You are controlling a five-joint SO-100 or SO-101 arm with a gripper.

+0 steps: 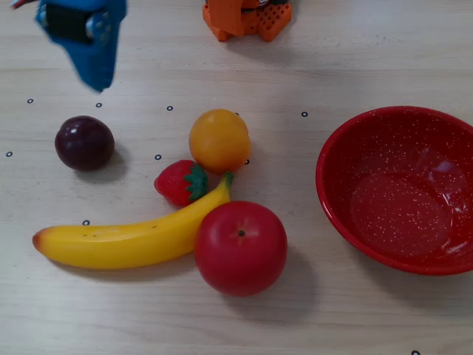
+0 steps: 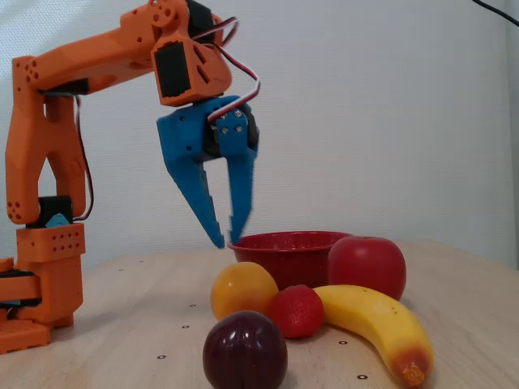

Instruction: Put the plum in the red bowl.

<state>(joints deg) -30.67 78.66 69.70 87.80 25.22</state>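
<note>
The plum [image 1: 84, 142] [image 2: 244, 353], small, dark and glossy, lies on the table at the left of the top-down fixed view, apart from the other fruit. The speckled red bowl [image 1: 347, 140] [image 2: 280, 250] stands at the right with nothing in it. My blue gripper [image 1: 96, 81] [image 2: 229, 240] hangs in the air, pointing down, a little behind the plum and well above the table. Its fingers stand slightly apart and nothing is between them.
An orange [image 1: 219, 140], a strawberry [image 1: 181, 182], a banana [image 1: 126, 240] and a big red apple [image 1: 240, 248] lie bunched between plum and bowl. The arm's orange base [image 1: 247, 16] [image 2: 40, 284] stands at the table's far edge.
</note>
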